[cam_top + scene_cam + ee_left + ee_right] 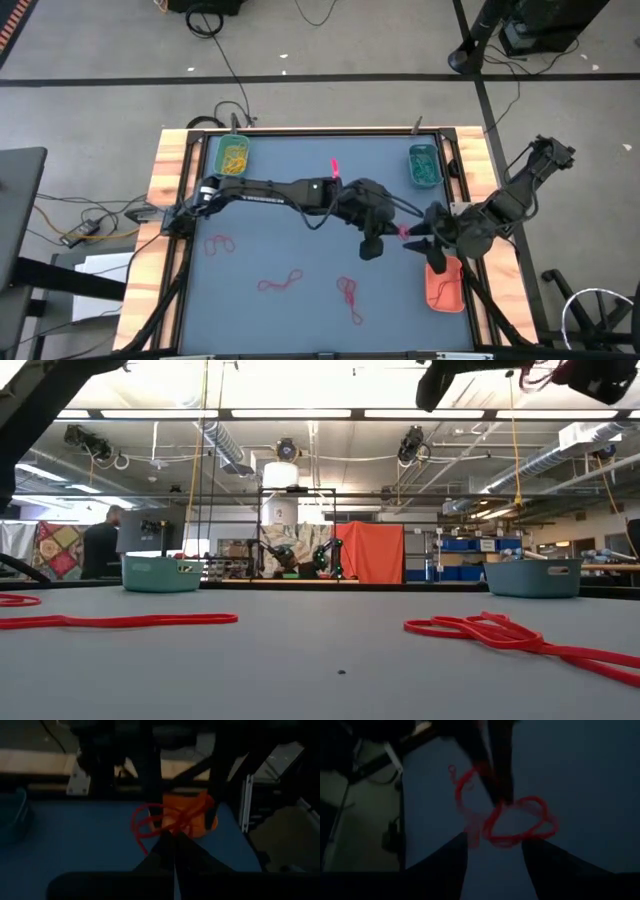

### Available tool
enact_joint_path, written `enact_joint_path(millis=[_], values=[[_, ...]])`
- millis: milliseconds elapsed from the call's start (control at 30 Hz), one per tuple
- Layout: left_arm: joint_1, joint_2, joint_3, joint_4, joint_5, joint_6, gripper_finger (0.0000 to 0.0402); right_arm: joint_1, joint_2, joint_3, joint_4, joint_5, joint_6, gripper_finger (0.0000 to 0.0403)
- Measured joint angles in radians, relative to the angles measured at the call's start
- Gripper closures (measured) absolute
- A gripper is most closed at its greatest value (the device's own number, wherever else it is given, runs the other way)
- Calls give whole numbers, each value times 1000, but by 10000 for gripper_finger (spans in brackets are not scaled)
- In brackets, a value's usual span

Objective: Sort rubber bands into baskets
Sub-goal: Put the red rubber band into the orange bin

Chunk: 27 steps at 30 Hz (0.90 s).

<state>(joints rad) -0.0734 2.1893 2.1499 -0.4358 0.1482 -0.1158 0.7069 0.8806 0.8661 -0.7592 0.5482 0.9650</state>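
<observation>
From above, yellow loops lie in the green plastic basket (233,155) and teal ones in the teal basket (423,165); three red rubber-band clusters (281,283) remain on the table (300,230), so sorting looks roughly half done. The left pincer (375,243), stretched across, hangs beside the orange-red basket (445,285). Its wrist view shows it clenched on a red tangle (167,820). The right pincer (492,845) stands parted beneath it.
</observation>
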Motion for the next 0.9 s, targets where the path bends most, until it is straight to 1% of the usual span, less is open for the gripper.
enact_joint_path(millis=[133,233,300,367,467,500,600,667,800,900], values=[[-5,1,0,-11,0,3,400,-26,1,0,5,7,0,212],[-8,1,0,-5,11,4,398,-37,4,0,24,-28,-3,237],[-9,1,0,6,14,2,398,-42,7,0,25,-50,-7,266],[-8,1,0,16,14,-11,398,-42,12,0,26,-66,-14,305],[-8,1,0,25,14,-34,397,-42,18,0,34,-80,-37,375],[-8,1,0,26,11,-51,397,-42,19,0,34,-83,-43,386],[-6,1,0,10,6,-150,383,-44,17,0,29,-107,-27,389],[-3,1,0,-21,26,-156,361,-47,17,0,12,-146,-7,394],[4,1,0,-134,70,-154,306,-46,18,0,-64,-307,63,395],[5,1,0,-214,96,-138,277,-38,18,0,-107,-444,115,396]])
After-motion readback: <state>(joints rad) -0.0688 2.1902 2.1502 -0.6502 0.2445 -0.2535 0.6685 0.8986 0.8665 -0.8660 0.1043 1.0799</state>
